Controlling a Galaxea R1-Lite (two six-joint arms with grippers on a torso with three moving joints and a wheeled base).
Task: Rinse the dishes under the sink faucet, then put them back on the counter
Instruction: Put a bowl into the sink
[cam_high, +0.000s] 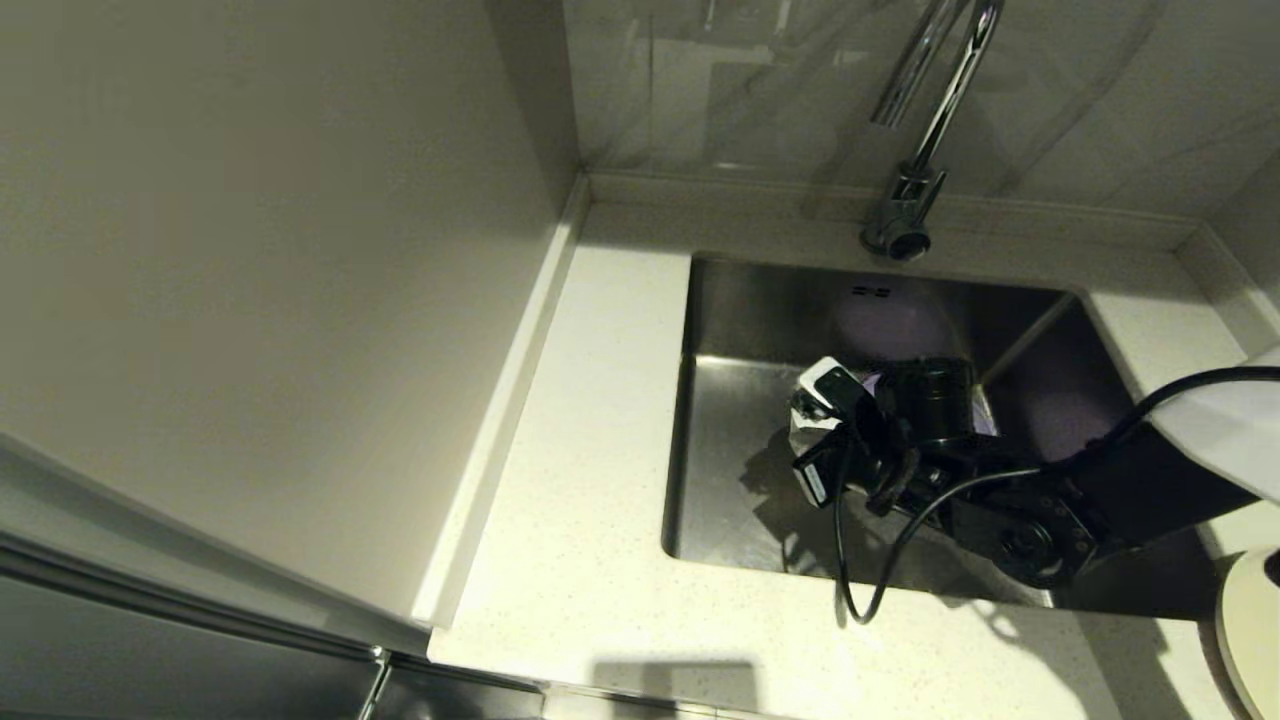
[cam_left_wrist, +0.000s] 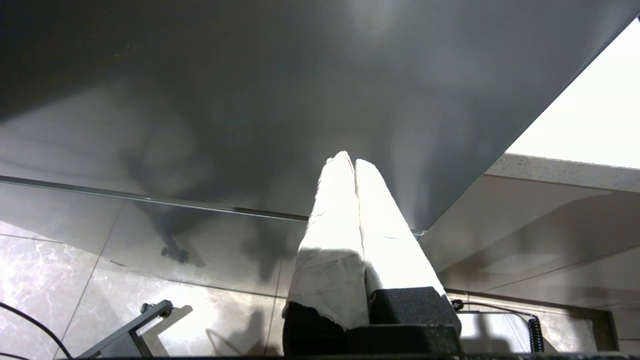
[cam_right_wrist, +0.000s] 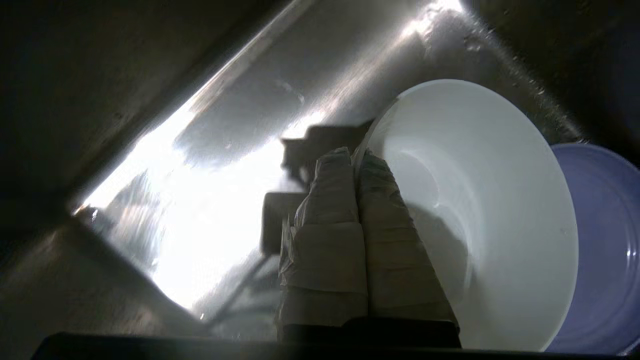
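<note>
White bowl (cam_right_wrist: 490, 215) rim pinched by right gripper (cam_right_wrist: 356, 160) inside sink (cam_high: 740, 320), purple plate (cam_right_wrist: 605, 240) just beside; left gripper (cam_left_wrist: 350, 162) closed, empty, parked off-counter.

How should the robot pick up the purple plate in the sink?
Probably by its rim, coming from above with one finger inside and one outside. The purple plate is wide and shallow, so only its thin edge fits. The right gripper already pinches the white bowl like that.
</note>
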